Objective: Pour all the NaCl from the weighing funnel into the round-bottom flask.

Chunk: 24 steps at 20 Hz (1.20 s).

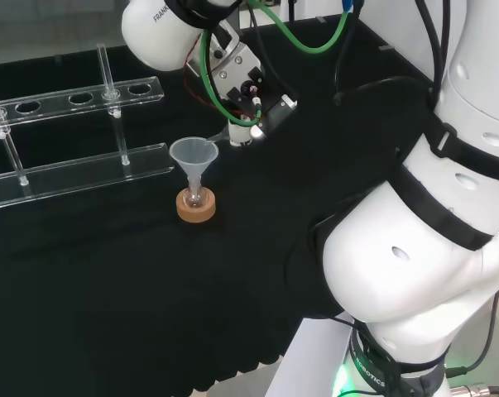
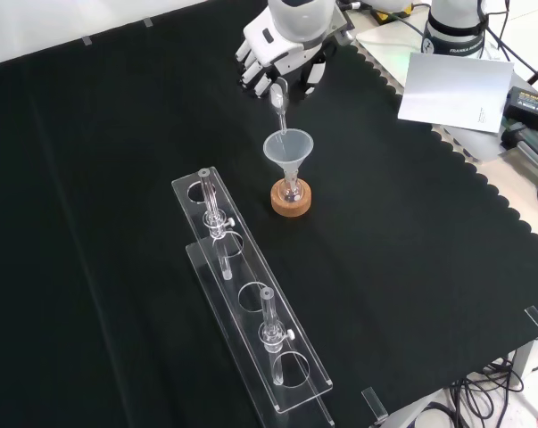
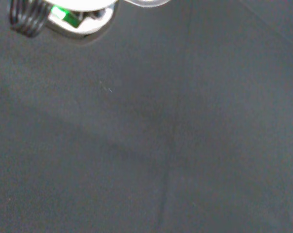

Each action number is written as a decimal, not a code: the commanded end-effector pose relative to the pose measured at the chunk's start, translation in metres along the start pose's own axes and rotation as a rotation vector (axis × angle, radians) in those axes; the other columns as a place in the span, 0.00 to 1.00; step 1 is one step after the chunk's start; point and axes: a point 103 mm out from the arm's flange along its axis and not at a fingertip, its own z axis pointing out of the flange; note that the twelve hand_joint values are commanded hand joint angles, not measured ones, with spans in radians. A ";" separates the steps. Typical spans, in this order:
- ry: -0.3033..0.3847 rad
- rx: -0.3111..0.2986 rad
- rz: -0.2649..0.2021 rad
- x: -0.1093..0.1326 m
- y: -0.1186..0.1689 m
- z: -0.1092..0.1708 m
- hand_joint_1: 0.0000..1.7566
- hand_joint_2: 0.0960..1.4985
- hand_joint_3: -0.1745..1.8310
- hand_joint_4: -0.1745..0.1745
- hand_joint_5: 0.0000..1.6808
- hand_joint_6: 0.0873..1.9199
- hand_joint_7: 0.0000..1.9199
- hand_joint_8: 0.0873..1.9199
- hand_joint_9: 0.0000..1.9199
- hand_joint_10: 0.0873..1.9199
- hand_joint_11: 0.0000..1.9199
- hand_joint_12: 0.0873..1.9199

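Clear acrylic rack (image 2: 251,308) sits nearest in the front view, two small glass pieces upright in it. Beyond it: round-bottom flask (image 2: 291,190) on a cork ring (image 2: 291,201), wide funnel (image 2: 288,150) seated in its neck. Hand (image 2: 282,55) hovers at the top, fingers curled round the weighing funnel (image 2: 278,102), which is tilted, spout down over the wide funnel's mouth. Black cloth (image 3: 146,145) covers the bench.
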 end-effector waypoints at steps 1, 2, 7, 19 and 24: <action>-0.008 0.003 0.001 0.001 0.000 -0.001 0.63 0.44 0.37 1.00 0.74 0.33 0.36 0.29 0.51 0.12 0.43 0.53; -0.012 0.005 0.001 0.001 0.000 -0.001 0.63 0.44 0.37 1.00 0.74 0.33 0.36 0.29 0.51 0.12 0.43 0.53; -0.032 0.012 0.004 0.003 -0.001 -0.005 0.63 0.44 0.37 1.00 0.74 0.33 0.36 0.29 0.51 0.12 0.43 0.53; -0.068 0.010 0.016 0.004 -0.006 -0.010 0.63 0.44 0.37 1.00 0.74 0.33 0.35 0.29 0.51 0.12 0.43 0.53; -0.082 0.013 0.020 0.005 -0.008 -0.012 0.63 0.44 0.37 1.00 0.74 0.33 0.35 0.29 0.51 0.12 0.43 0.53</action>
